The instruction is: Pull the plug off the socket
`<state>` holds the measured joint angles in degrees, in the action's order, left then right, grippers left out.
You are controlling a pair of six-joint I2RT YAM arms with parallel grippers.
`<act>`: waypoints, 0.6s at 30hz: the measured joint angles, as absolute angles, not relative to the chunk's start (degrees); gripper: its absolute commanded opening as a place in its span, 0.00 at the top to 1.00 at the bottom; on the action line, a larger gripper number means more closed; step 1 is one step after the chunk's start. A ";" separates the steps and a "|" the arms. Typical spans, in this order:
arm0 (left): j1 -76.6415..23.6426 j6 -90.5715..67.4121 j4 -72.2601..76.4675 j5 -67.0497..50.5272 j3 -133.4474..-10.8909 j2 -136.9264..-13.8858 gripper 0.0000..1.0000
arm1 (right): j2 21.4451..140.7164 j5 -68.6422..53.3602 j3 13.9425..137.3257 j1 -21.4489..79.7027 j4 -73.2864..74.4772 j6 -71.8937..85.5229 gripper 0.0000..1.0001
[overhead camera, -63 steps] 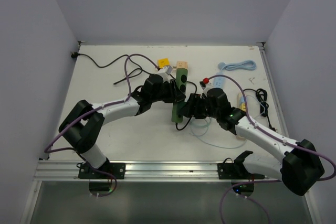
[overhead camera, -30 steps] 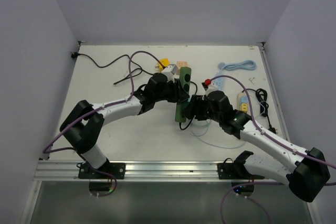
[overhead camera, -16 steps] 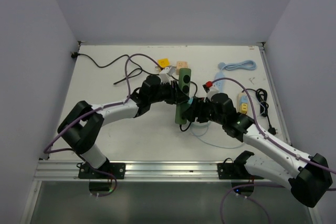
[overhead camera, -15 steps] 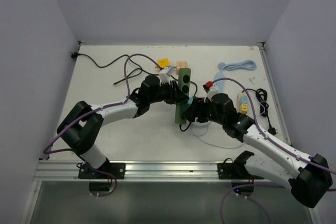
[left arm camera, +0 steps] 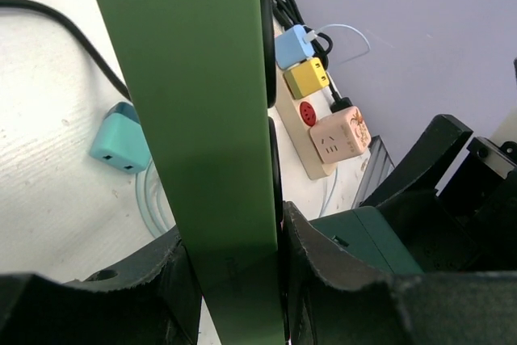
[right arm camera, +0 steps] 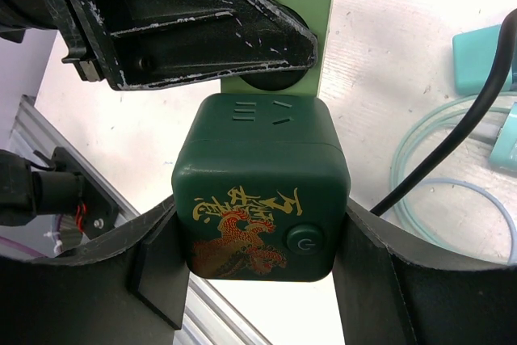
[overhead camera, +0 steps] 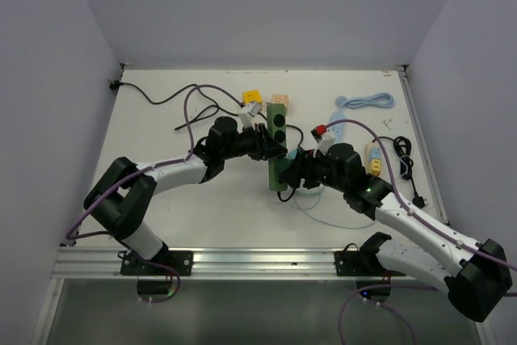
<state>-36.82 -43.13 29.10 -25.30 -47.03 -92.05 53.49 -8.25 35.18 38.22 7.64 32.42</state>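
Note:
The socket, a long dark green power strip point(overhead camera: 278, 131), lies between the two arms in the top view. My left gripper point(overhead camera: 269, 148) is shut on its face and back; in the left wrist view the strip point(left arm camera: 194, 119) fills the gap between my fingers point(left arm camera: 323, 264). The plug is a dark green cube with a gold and red dragon point(right arm camera: 260, 187). My right gripper point(right arm camera: 260, 236) is shut on it, at the strip's near end point(overhead camera: 292, 172). The cube's back sits against the strip's face point(right arm camera: 319, 6); I cannot tell whether its pins are seated.
A beige strip point(left arm camera: 311, 147) holding blue point(left arm camera: 295, 44), yellow point(left arm camera: 307, 77) and peach point(left arm camera: 339, 136) cubes lies to the right. A teal plug point(left arm camera: 119, 139) and a pale cable loop point(overhead camera: 317, 209) lie near the strip. Black cables point(overhead camera: 161, 98) and a light blue coil point(overhead camera: 365, 101) lie at the back.
The left wrist has turned a little and the right arm has shifted slightly. The green strip has turned a little between them. Both grips are unchanged.

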 measured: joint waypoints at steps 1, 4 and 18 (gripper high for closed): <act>-36.82 -43.22 28.64 -24.91 -47.07 -92.05 1.00 | 53.71 -8.25 35.18 38.22 7.53 32.23 0.85; -36.82 -43.55 26.11 -23.20 -47.55 -92.05 1.00 | 54.94 -8.10 35.20 38.20 7.03 31.62 0.86; -32.71 -39.22 11.99 -5.54 -49.15 -92.82 1.00 | 58.13 -2.07 40.18 38.20 14.76 28.45 0.84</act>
